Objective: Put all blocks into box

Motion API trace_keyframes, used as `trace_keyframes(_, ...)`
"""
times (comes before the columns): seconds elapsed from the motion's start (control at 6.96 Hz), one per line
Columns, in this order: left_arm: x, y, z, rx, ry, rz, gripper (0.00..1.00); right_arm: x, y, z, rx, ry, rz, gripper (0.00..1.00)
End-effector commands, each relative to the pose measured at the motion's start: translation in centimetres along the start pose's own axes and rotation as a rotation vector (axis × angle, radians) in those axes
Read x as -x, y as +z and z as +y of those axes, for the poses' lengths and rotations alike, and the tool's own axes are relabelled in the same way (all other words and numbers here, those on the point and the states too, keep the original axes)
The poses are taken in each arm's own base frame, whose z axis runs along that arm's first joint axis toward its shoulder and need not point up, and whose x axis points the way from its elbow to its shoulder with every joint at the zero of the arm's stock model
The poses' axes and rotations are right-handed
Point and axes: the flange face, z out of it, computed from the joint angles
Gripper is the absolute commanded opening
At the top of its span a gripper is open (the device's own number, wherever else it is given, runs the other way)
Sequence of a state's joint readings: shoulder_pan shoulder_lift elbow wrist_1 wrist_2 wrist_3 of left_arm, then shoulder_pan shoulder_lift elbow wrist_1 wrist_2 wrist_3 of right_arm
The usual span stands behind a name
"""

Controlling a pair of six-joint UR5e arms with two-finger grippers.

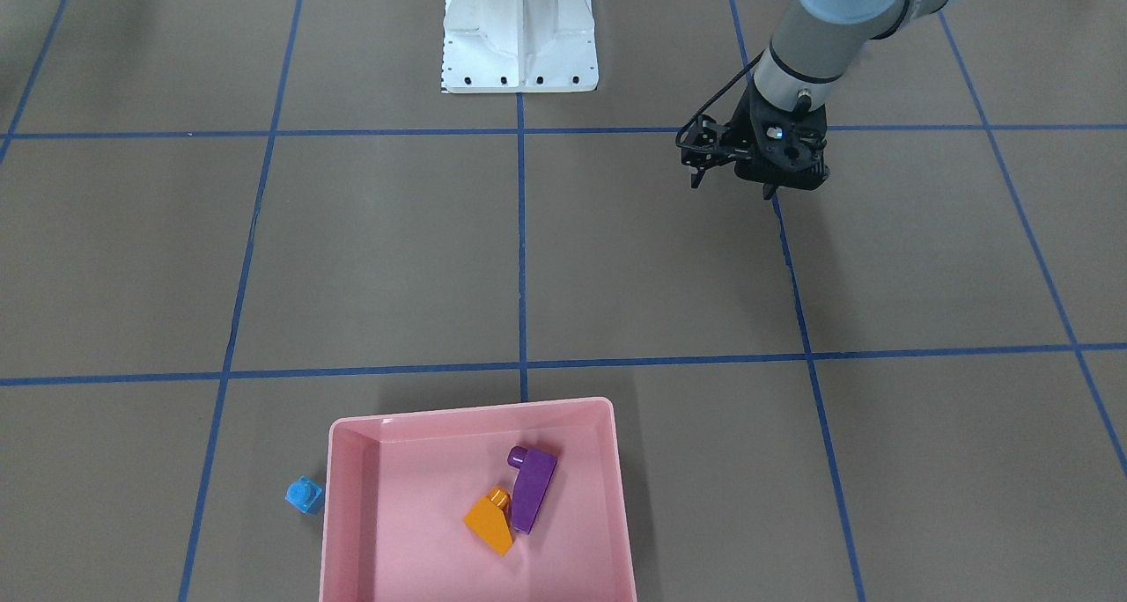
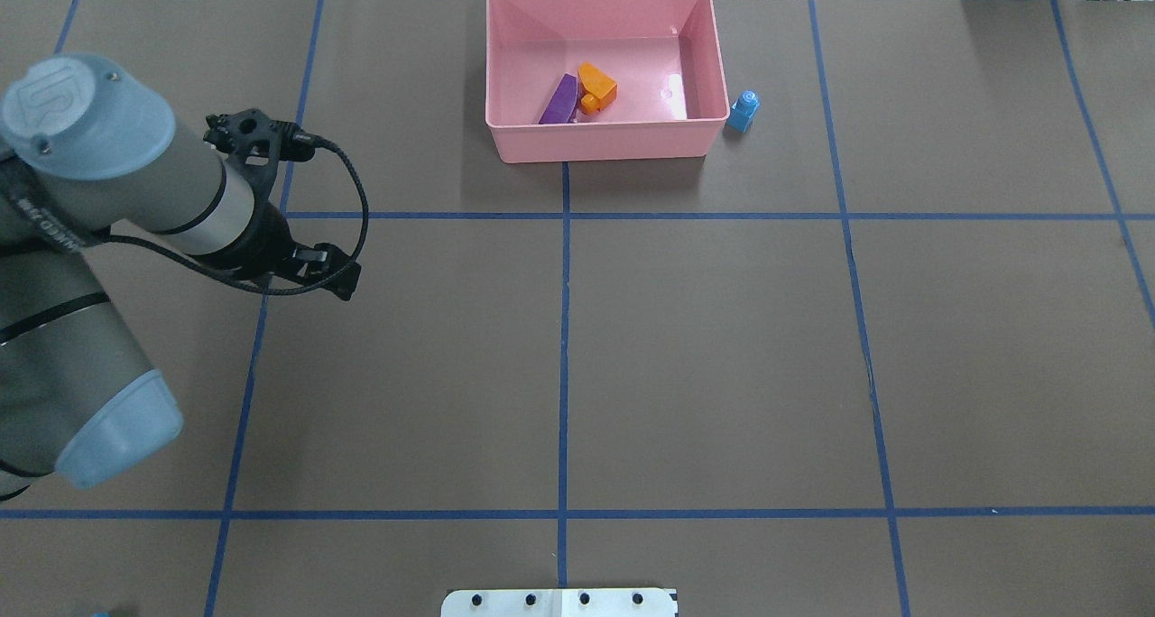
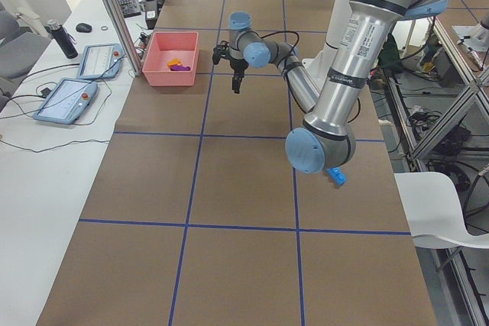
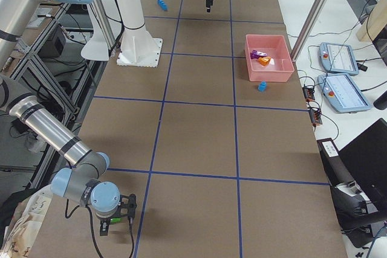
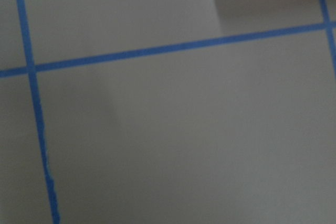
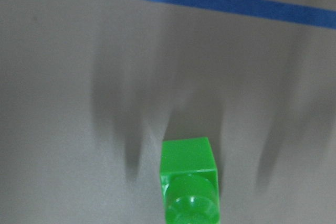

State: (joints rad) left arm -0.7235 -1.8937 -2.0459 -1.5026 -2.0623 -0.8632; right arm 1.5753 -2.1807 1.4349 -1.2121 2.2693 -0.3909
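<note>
The pink box (image 2: 699, 67) stands at the table's far edge and holds the purple sloped block (image 2: 561, 101) and the orange sloped block (image 2: 596, 87); both also show in the front view, purple (image 1: 533, 488) and orange (image 1: 490, 518). The small light-blue block (image 2: 743, 112) stands on the table just outside the box's right wall. The long blue block (image 3: 337, 177) lies near the robot base. My left gripper (image 1: 772, 190) hangs empty over bare table, its jaws wide open. The green block (image 6: 189, 182) sits at my right gripper (image 4: 115, 217); that gripper is open.
The white robot base (image 1: 519, 30) stands at the table's near middle edge. Blue tape lines (image 2: 564, 328) divide the brown table into squares. Two teach pendants (image 4: 338, 74) lie on the side bench beyond the box.
</note>
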Motion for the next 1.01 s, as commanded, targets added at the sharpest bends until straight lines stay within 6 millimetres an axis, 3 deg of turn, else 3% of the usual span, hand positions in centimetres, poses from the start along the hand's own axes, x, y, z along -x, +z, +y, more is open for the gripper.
trace_keyframes(0.0, 5.1, 2.2, 7.0, 0.076, 0.136, -0.085, 1.00, -0.4, 0.3, -0.3, 0.002, 0.026, -0.005, 0.53)
trace_keyframes(0.14, 4.4, 5.0, 10.5, 0.136, 0.223, -0.110, 1.00, -0.1, 0.1, -0.6, -0.011, 0.030, -0.026, 0.01)
trace_keyframes(0.29, 5.2, 6.7, 13.4, 0.213, 0.389, -0.122, 1.00, 0.5, -0.7, -1.6, -0.039, 0.020, -0.051, 0.00)
trace_keyframes(0.43, 5.3, 8.2, 17.3, 0.291, 0.464, -0.127, 1.00, 1.2, -2.3, -4.6, -0.087, 0.041, -0.080, 0.00)
trace_keyframes(0.72, 7.1, 9.7, 23.3, 0.383, 0.548, -0.194, 1.00, 6.2, -11.2, -12.7, -0.245, 0.069, -0.077, 0.00)
trace_keyframes(0.86, 7.7, 10.2, 25.0, 0.418, 0.572, -0.215, 1.00, 9.1, -16.5, -18.8, -0.308, 0.109, -0.112, 0.00)
